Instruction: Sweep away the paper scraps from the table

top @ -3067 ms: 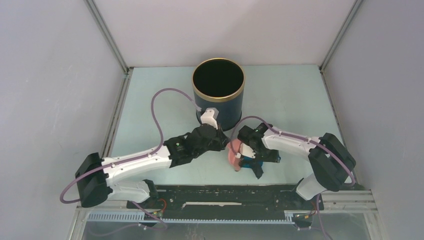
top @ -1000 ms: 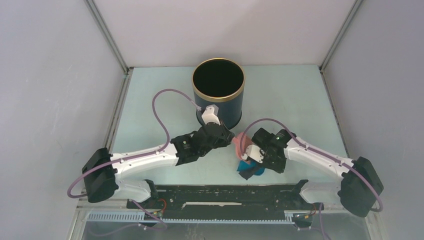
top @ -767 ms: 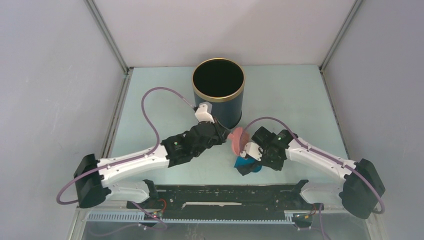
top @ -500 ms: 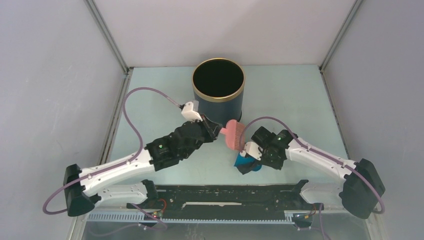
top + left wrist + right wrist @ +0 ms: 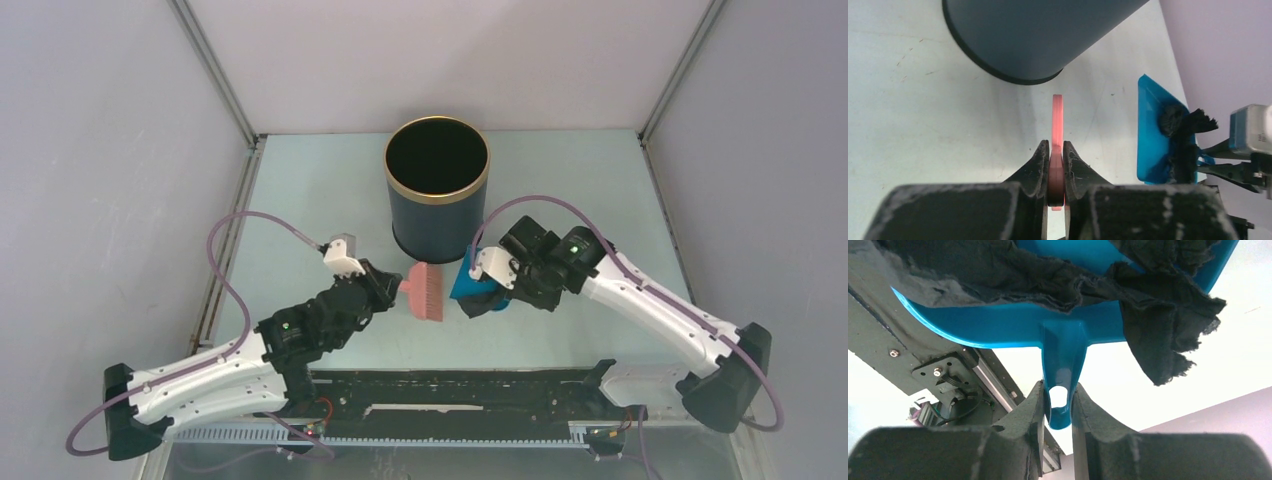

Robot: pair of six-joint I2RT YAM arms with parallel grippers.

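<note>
Pale blue table (image 5: 300, 200) runs from the black rail strip (image 5: 450, 385) at my bases out to the grey walls (image 5: 100, 150).

Nearest in, my left gripper (image 5: 1056, 150) is pinched tight on the handle of the pink brush (image 5: 430, 291), jaws nearly closed on it. My right gripper (image 5: 1058, 390) is clamped the same way on the handle of the blue dustpan (image 5: 466, 281), which is steeply tilted. Whether it touches the surface, I cannot tell. Brush and dustpan sit just beside each other with a narrow gap between.

The paper scraps (image 5: 1178, 132) that I can see are dark, ragged and frayed. They lie bunched on the dustpan and hang over its rim.

Just beyond both tools stands the dark round bin (image 5: 437, 200) with its gold rim. Bare surface spreads left and right of it up to the metal-framed edges, and behind it to the back wall.

From above, the brush shows its bristle head; my left wrist camera sees it only edge-on, as a thin pink strip. My right wrist camera alone shows the hole in the dustpan handle between my fingers and the torn edges of the scraps.
</note>
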